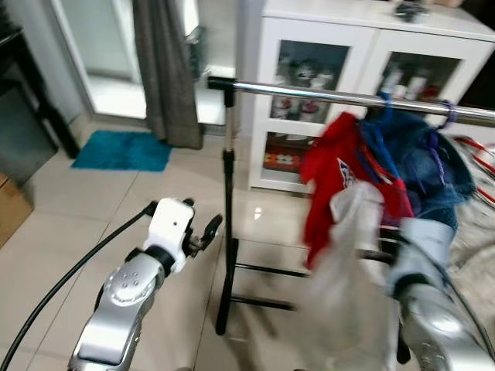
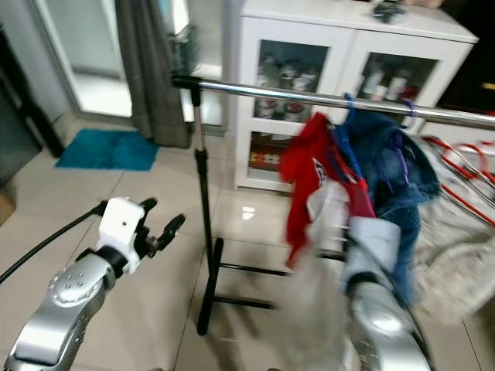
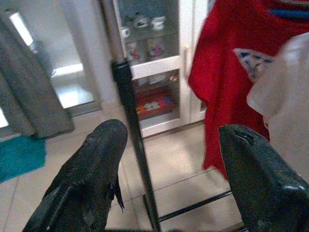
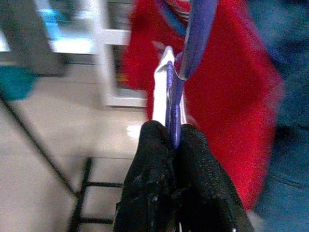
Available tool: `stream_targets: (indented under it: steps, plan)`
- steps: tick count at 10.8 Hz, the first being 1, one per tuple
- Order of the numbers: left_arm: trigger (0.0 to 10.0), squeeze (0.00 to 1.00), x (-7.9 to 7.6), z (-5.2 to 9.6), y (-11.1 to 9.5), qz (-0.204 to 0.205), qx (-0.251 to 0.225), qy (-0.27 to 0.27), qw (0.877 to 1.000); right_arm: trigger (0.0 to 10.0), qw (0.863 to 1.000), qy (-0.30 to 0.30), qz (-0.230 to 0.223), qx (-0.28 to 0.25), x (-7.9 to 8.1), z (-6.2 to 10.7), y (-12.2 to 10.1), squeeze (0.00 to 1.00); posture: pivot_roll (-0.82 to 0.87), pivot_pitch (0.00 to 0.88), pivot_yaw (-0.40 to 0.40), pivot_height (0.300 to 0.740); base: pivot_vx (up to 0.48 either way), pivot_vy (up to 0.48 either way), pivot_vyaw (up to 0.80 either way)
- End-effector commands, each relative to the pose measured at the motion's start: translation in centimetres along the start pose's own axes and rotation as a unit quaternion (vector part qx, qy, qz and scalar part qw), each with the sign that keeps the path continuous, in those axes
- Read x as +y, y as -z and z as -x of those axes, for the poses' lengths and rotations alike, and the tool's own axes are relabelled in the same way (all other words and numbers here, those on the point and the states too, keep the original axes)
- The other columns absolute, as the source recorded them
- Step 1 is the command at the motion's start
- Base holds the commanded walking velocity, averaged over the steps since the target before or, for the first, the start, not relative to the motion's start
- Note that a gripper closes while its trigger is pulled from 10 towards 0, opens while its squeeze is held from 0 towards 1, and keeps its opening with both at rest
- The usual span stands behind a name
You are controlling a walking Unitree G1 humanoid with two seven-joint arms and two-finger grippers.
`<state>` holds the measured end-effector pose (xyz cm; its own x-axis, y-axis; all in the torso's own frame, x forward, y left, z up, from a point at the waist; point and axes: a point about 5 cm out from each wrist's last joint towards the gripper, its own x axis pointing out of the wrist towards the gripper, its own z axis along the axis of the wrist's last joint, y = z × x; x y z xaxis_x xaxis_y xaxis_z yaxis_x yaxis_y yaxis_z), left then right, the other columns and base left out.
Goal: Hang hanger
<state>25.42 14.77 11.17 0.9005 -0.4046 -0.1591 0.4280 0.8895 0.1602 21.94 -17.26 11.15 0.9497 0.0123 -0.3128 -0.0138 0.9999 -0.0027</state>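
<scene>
purple hanger (image 4: 176, 104): pinched between the pressed-together fingers of the right gripper (image 4: 176, 145), carrying a white garment (image 1: 348, 263), held below the chrome rail (image 1: 325, 97) in front of the red shirt (image 1: 329, 182) and denim clothes (image 1: 429, 166) hung there. left gripper (image 3: 169, 159): fingers spread, nothing between them, raised near the rack's black upright post (image 1: 227, 232). white cabinet (image 1: 271, 108) stands behind the rack.

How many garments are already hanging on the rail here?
2 clearly: a red shirt toward the rail's post end, and a blue denim garment beside it. More may be bunched behind. The pale garment on the purple hanger is in the right gripper, not yet hung.
</scene>
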Motion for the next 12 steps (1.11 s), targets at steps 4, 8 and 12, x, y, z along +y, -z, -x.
stream_targets:
  steps: [4,8,12]
  plan:
    - [10.0,0.00,-0.2,-0.2,-0.1,-0.002,-0.004,0.001,1.000,10.0,0.976,-0.207,0.030,-0.058,6.1,-2.3,-3.7,0.00,-0.10,0.017,-0.038,0.740,0.000,0.000,0.00]
    - [10.0,0.00,0.5,0.0,-1.0,-0.011,-0.016,-0.018,1.000,10.0,0.980,-0.161,-0.030,-0.110,8.7,-7.6,-8.5,0.00,-0.06,0.021,-0.066,0.740,0.000,0.000,0.00]
    - [10.0,0.00,0.8,-0.8,-5.7,-0.012,-0.109,0.060,0.992,10.0,0.989,-0.068,-0.049,-0.121,8.7,-12.3,-11.9,0.00,-0.02,0.032,-0.092,0.740,0.000,0.000,0.00]
